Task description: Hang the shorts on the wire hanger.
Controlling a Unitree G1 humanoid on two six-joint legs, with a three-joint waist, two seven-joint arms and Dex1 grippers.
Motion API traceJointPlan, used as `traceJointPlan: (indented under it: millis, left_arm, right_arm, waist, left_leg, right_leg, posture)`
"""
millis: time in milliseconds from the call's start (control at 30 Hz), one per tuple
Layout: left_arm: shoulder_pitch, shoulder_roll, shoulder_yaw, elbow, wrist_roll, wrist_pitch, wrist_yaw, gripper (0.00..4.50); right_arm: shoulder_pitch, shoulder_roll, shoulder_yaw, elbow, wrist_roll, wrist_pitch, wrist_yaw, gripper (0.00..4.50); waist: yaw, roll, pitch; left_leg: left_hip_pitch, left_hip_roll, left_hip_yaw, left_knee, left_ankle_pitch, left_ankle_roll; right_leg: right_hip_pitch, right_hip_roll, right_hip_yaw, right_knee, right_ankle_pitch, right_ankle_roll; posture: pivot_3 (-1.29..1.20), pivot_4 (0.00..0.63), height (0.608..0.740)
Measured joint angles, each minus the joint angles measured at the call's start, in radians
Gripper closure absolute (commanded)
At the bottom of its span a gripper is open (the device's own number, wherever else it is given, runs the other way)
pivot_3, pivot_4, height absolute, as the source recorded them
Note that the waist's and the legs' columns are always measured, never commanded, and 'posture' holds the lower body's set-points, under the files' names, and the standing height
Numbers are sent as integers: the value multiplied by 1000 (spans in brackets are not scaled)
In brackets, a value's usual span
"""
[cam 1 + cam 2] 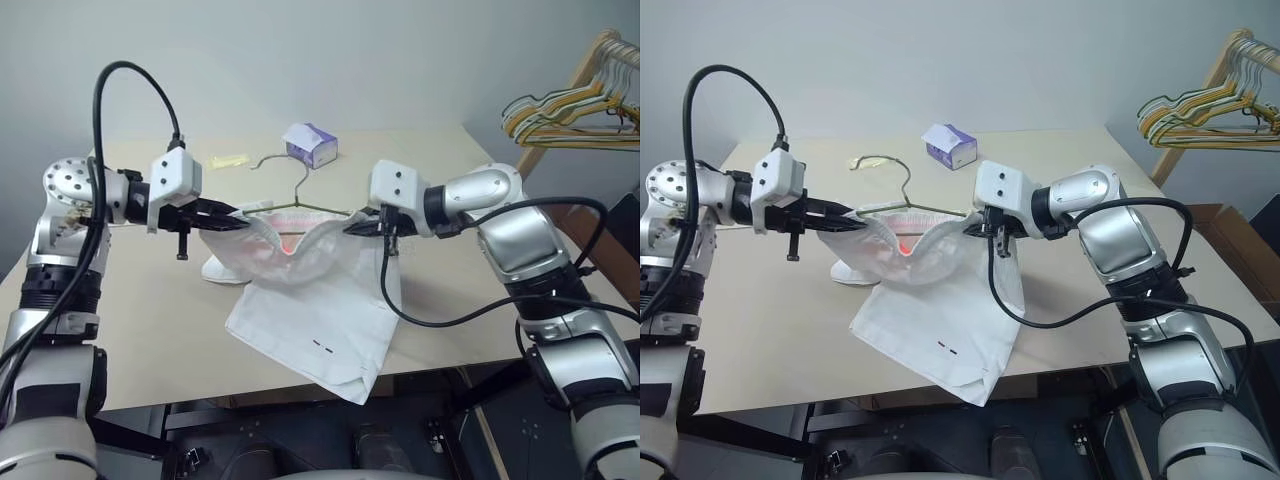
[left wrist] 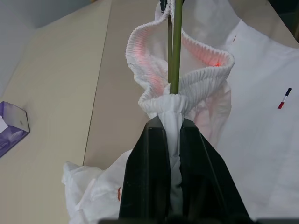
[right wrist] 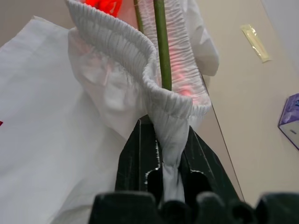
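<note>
The shorts [image 1: 305, 300] hang above the table [image 1: 130, 300], stretched by the waistband between both arms, legs trailing onto the tabletop. The left gripper [image 1: 228, 214] and the right gripper [image 1: 355, 226] are each clamped on a bunched end of the waistband, with the wire hanger [image 1: 300, 203] running inside the opening. It looks as if the wire ends are pinched along with the cloth, though folds hide this. Pulling the arms wider could drag elastic out of one pinch, dropping that side off the hanger shoulder.
</note>
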Motion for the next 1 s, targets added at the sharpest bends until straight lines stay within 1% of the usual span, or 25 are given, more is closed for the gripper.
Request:
traceJointPlan:
  millis: [33, 167, 300, 400, 433, 567, 667, 867, 933, 967, 1000]
  left_arm:
    - [0, -3, 2, 4, 0, -7, 3, 3790]
    - [-1, -31, 23, 65, -8, -55, 29, 2561]
    - [-18, -58, 41, 132, -6, -87, 88, 1195]
    - [-40, -59, 73, 150, -9, -106, 128, 202]
    - [-45, -59, 85, 152, -10, -109, 142, 0]
    - [-65, -67, 148, 172, -13, -109, 260, 0]
    - [-57, -85, 201, 148, -59, -64, 316, 0]
    - [98, -127, 261, -93, -266, 118, 275, 0]
    - [146, -144, 279, -188, -332, 184, 287, 0]
    - [158, -147, 279, -219, -349, 200, 292, 0]
    - [174, -153, 281, -263, -369, 220, 303, 0]
  right_arm:
    - [0, 0, 0, 0, -3, 0, 0, 4475]
    - [14, 0, 0, 0, -11, 6, -11, 4475]
    - [27, 0, -3, -12, -15, 37, -33, 4475]
    - [54, -2, -17, -41, -8, 77, -50, 4475]
    - [63, -4, -24, -47, -3, 89, -56, 4475]
    - [111, -33, -93, -112, 27, 206, -96, 4475]
    - [134, -44, -181, -182, 64, 392, -162, 4475]
    - [154, -111, -308, -314, 102, 776, -305, 4475]
    - [156, -111, -347, -342, 103, 928, -370, 4475]
    - [156, -107, -363, -347, 102, 973, -394, 4475]
    - [156, -85, -400, -357, 95, 1048, -439, 4475]
  waist:
    - [0, 0, 0]
    - [1, 0, 0]
    - [0, 0, 0]
    - [0, 0, 0]
    - [-1, 0, 0]
    - [0, 0, 0]
    - [2, 0, 0]
    - [-2, 0, 0]
    - [-4, 0, 0]
    - [-5, 0, 0]
    - [-8, 0, 0]
  left_leg:
    - [0, 0, 0, 0, 0, 0]
    - [0, 0, 0, 0, 0, 0]
    - [0, 0, 0, 0, 0, 0]
    - [-1, 0, 0, 0, 0, 0]
    - [-1, 0, 0, 0, 0, 0]
    - [-1, 0, 0, 1, 0, 0]
    - [-1, 0, -1, 2, 0, 0]
    - [-2, 1, 0, 4, 0, 0]
    - [-2, 1, -1, 6, -1, 1]
    - [-2, 1, -1, 6, -1, 1]
    - [-2, 1, -1, 6, -1, 1]
  right_leg:
    - [0, 0, 0, 0, 0, 0]
    - [0, 0, 0, 0, 0, 0]
    - [0, 0, 0, 0, 0, 0]
    - [0, 0, 0, 0, 0, 0]
    - [0, 0, 0, 0, 0, 0]
    - [0, 0, 0, 0, 0, 0]
    - [0, -1, -1, 1, 0, 0]
    - [0, -1, -1, 1, 0, 0]
    - [0, 0, -1, 1, 0, 0]
    - [0, 0, -1, 1, 0, 0]
    - [1, 0, 0, 1, 0, 0]
  posture:
    - [-59, 0, 740]
    - [-65, 0, 740]
    - [-75, 0, 740]
    - [-78, 0, 740]
    - [-83, 0, 740]
    - [-91, 0, 740]
    - [-107, 0, 740]
    - [-140, 0, 740]
    - [-146, 0, 740]
    - [-155, 0, 740]
    - [-160, 0, 740]
